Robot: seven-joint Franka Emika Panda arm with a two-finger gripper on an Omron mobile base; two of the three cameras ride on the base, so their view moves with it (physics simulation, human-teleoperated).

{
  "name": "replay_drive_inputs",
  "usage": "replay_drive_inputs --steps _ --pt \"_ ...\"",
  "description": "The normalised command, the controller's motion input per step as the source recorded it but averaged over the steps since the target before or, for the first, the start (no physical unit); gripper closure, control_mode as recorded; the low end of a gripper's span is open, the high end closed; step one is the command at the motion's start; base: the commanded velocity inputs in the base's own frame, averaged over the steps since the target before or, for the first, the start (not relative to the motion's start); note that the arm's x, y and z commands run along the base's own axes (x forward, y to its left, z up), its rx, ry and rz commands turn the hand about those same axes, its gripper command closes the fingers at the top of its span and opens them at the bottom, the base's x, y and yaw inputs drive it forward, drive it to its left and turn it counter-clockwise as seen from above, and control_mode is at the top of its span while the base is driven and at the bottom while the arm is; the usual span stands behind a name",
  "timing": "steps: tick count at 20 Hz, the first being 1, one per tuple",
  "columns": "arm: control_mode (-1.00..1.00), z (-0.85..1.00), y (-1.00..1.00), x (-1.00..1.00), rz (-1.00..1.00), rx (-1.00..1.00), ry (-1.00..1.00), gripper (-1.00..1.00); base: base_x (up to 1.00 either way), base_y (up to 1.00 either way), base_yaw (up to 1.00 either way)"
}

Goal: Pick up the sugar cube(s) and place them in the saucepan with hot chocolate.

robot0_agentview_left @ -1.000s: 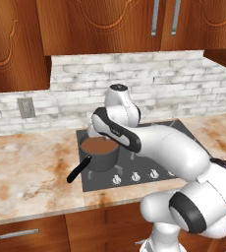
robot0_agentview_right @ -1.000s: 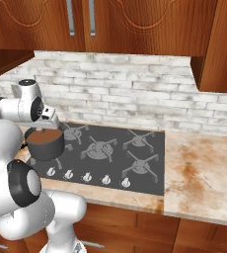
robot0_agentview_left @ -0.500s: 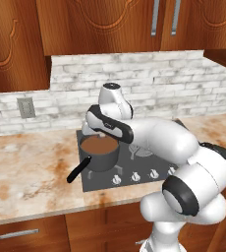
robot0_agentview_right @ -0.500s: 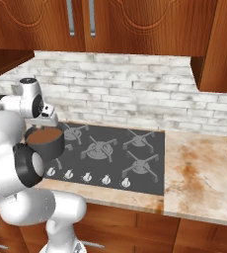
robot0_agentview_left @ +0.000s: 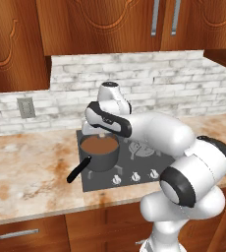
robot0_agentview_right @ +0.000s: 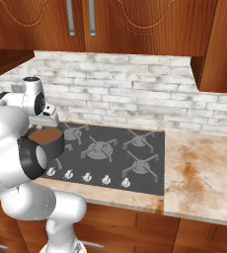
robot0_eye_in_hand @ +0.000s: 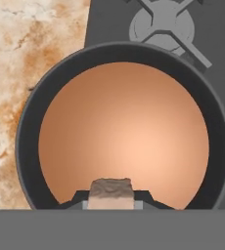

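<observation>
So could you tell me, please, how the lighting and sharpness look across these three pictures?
Left base view: even, soft light, no hard shadows, a faint sheen on the white arm; the saucepan is crisp. Right base view: equally flat light, dim beneath the cabinets. Hand view: sharp throughout, a soft bright patch on the hot chocolate, and the brownish cube between the hand fingertips is shaded.

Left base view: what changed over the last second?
The arm's wrist swung left and back, bringing the tool over the saucepan, looking down into the hot chocolate with the sugar cube between its fingertips. The saucepan stayed on the cooktop, handle toward the counter edge.
</observation>
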Motion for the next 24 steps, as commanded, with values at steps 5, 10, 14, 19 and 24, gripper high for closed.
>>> replay_drive_inputs --steps 5,10,14,19,24 --pt "-1.00 0.00 0.00 0.13 0.00 0.00 0.01 1.00 0.00 0.00 0.00" --pt "-1.00 -0.13 0.00 0.15 0.00 0.00 0.00 1.00 0.00 0.00 0.00" --pt "-1.00 -0.20 0.00 0.06 0.00 0.00 0.00 1.00 0.00 0.00 0.00" --pt "-1.00 -0.22 0.00 0.00 0.00 0.00 0.00 1.00 0.00 0.00 0.00" --pt "-1.00 -0.17 0.00 0.01 0.00 0.00 0.00 1.00 0.00 0.00 0.00"
